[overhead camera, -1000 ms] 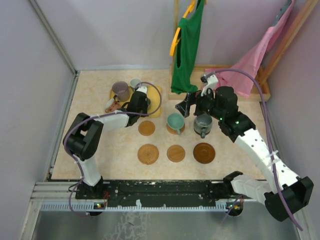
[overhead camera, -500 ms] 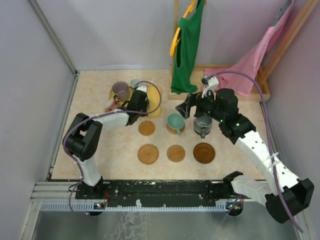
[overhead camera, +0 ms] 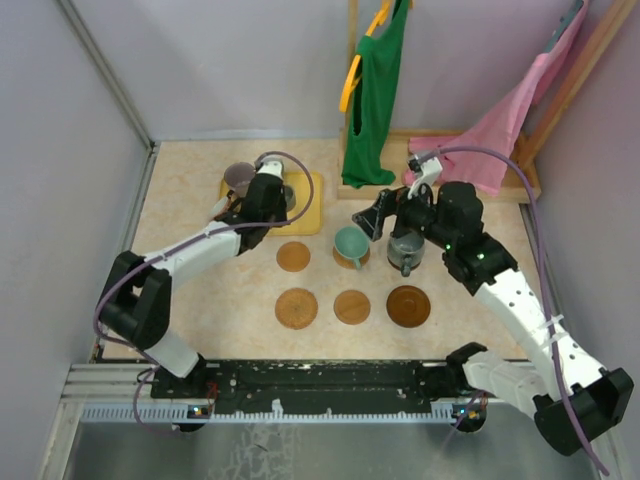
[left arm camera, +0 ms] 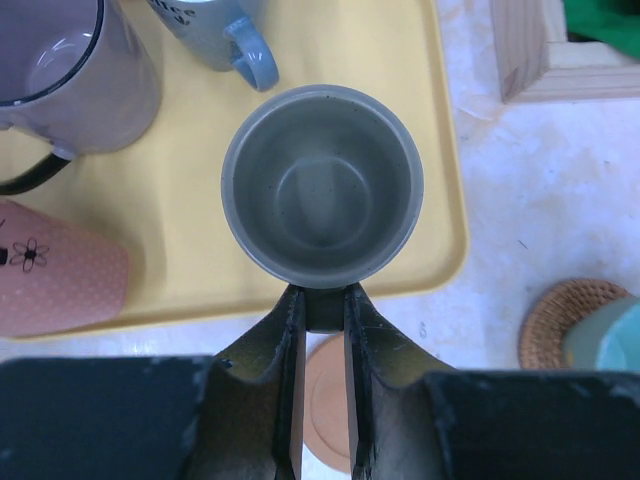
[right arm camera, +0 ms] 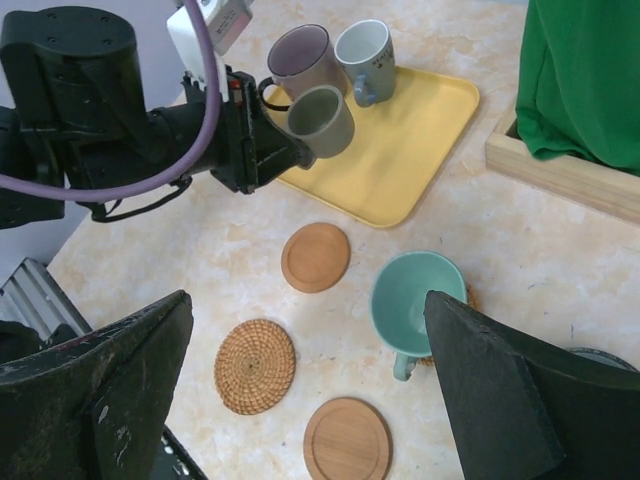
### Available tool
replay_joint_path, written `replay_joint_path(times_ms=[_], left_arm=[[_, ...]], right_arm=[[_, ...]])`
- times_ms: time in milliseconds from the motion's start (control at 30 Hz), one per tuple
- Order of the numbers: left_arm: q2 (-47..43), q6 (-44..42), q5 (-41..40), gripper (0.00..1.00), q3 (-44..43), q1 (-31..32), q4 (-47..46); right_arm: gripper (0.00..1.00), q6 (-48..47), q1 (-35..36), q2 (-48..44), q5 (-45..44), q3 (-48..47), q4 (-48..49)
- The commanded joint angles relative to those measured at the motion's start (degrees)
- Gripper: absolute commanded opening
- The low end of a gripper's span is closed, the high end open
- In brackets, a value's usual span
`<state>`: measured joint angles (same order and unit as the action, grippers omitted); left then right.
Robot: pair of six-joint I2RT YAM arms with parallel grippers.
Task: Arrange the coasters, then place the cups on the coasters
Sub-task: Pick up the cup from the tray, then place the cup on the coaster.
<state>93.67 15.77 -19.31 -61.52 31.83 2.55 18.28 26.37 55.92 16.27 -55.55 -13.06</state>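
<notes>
My left gripper (left arm camera: 322,318) is shut on the handle of a grey cup (left arm camera: 320,185), held upright over the yellow tray (left arm camera: 180,230). The right wrist view shows that cup (right arm camera: 322,120) raised above the tray's near edge. A teal cup (overhead camera: 350,243) and a dark grey cup (overhead camera: 405,247) each stand on a coaster. Bare coasters lie at back left (overhead camera: 293,256) and in a front row: woven (overhead camera: 296,308), wooden (overhead camera: 352,306), dark (overhead camera: 408,306). My right gripper (right arm camera: 305,300) hangs open, high above the teal cup (right arm camera: 418,295), holding nothing.
On the tray stand a purplish mug (left arm camera: 60,75) and a pale mug with a blue handle (left arm camera: 215,25); a pink cup (left arm camera: 55,280) lies on its side. A wooden rack base (overhead camera: 440,170) with a green garment (overhead camera: 375,90) and a pink garment (overhead camera: 505,120) lines the back.
My left arm has stretched out and carried the grey cup up and a little back-left over the tray. The right arm drifted slightly right, still open.
</notes>
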Motion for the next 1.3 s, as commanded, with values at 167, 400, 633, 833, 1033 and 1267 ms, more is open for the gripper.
replay_joint_path(times_ms=[167,400,633,833,1033,1267], left_arm=[[-10.40,7.26,-5.14,0.00,6.43,7.07,4.85],[-13.86,14.22,-10.07,0.00,11.01,11.76,8.42],[-15.29,19.23,-13.17,0.00,15.67,14.45,8.74],[-15.45,20.60,-14.82,0.00,18.27,15.79,6.95],[-15.00,20.75,-14.54,0.00,19.91,15.89,3.45],[-13.67,20.34,-13.78,0.00,19.91,16.13,0.28]], right_arm=[[0.98,1.57,-0.44,-4.81,1.48,2.04,1.84],[0.98,2.05,-0.43,-6.84,2.12,2.79,0.87],[0.98,2.46,-0.43,-8.64,2.19,3.14,-0.43],[0.98,2.52,-0.44,-8.90,2.14,3.12,-1.35],[0.98,2.81,-0.44,-8.90,2.37,3.09,-1.53],[0.98,2.80,-0.44,-8.46,2.36,2.73,-1.97]])
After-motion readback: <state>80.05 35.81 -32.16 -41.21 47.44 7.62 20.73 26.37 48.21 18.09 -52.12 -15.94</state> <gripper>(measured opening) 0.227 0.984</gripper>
